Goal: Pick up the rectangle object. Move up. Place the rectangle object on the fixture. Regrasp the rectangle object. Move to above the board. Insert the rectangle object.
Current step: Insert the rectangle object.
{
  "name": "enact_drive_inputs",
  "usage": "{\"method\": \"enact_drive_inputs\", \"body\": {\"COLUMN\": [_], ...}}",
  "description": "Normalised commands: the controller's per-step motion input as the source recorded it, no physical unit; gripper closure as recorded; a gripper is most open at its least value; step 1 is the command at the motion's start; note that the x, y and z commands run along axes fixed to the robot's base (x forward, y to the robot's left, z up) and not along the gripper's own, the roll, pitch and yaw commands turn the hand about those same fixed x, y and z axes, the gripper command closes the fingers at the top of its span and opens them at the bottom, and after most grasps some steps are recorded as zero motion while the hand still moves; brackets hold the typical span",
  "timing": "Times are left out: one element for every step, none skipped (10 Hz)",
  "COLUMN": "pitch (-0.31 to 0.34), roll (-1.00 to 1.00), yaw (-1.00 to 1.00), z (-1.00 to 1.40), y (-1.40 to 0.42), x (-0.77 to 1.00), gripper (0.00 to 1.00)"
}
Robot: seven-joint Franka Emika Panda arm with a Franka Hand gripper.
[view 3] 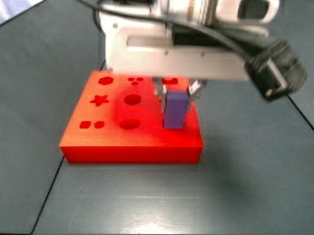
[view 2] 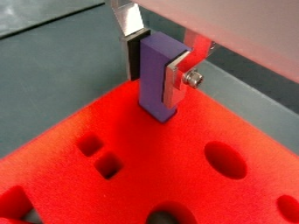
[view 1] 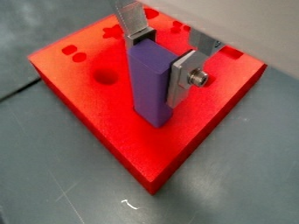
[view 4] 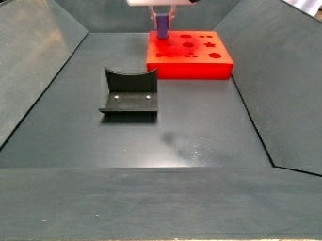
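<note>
Silver fingers (view 1: pixel 184 74) with dark pads are seen clamped on opposite faces of the rectangle object (view 1: pixel 149 83), a plain, flat-sided purple-violet block held upright between the jaws of the gripper (view 1: pixel 162 58). Its lower end is seen touching the board (view 1: pixel 105 114), the orange-red slab below the jaws. Well apart on the table (view 4: pixel 189 141), the fixture (view 4: pixel 128 94) stands empty.

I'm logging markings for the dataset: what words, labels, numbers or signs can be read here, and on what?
None: no readable text in any view.
The board bears only shaped cut-outs.
The rectangle object, held upright in the pincer over the board, is plain.
The fixture shows no marking.
</note>
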Motion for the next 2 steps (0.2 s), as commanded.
{"method": "enact_drive_inputs", "body": {"pitch": [-0.413,0.0], "roll": [0.0,0.0], "yaw": [0.05,0.0], "z": [-0.35,0.0], "y": [0.0,0.0], "x": [-0.16,0.0], "gripper": [1.0,1.0]}}
